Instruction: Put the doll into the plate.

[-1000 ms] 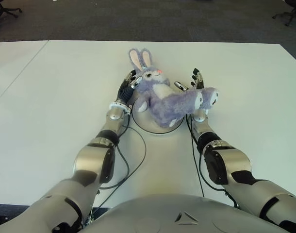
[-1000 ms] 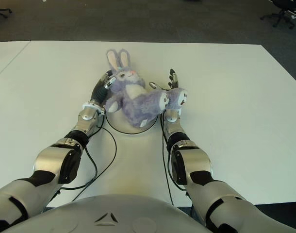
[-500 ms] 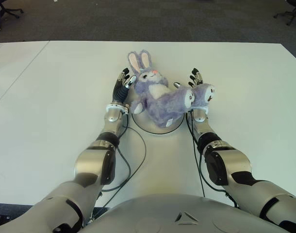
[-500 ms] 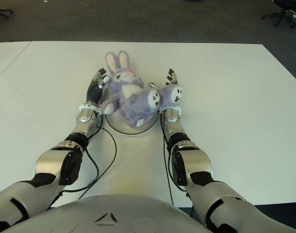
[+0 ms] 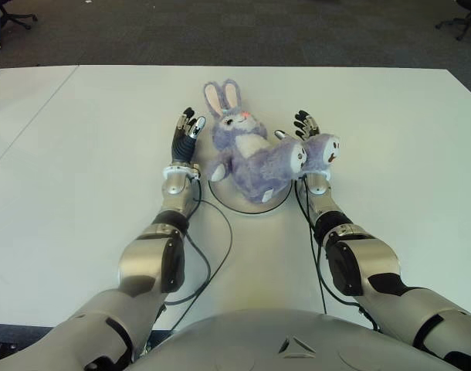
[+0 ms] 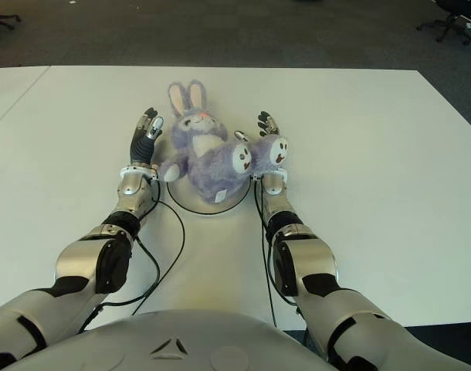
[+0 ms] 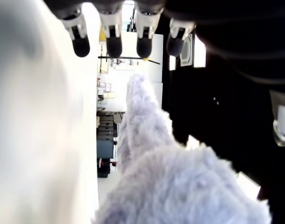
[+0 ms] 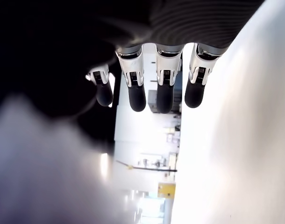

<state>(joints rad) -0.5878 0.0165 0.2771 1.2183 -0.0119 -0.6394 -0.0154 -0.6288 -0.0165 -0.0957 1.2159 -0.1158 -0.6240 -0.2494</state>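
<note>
A purple plush bunny doll (image 5: 251, 154) with pink-lined ears lies on its back across the round white plate (image 5: 255, 205) in the middle of the table; its feet stick out past the plate's right side. My left hand (image 5: 183, 135) stands just left of the doll's head, fingers straight and spread, holding nothing. To the doll's right is my right hand (image 5: 303, 127), behind the feet, fingers also extended and empty. The left wrist view shows purple fur (image 7: 180, 186) close by, with the fingertips (image 7: 113, 46) clear of it.
The white table (image 5: 81, 154) stretches wide on both sides of the plate. Black cables (image 5: 212, 255) run along both forearms near the plate. Dark carpet and office chairs lie beyond the far edge.
The left hand has moved outward, away from the doll; the right one has stayed nearly in place. The doll has settled lower onto the plate, its feet swinging in toward the body.
</note>
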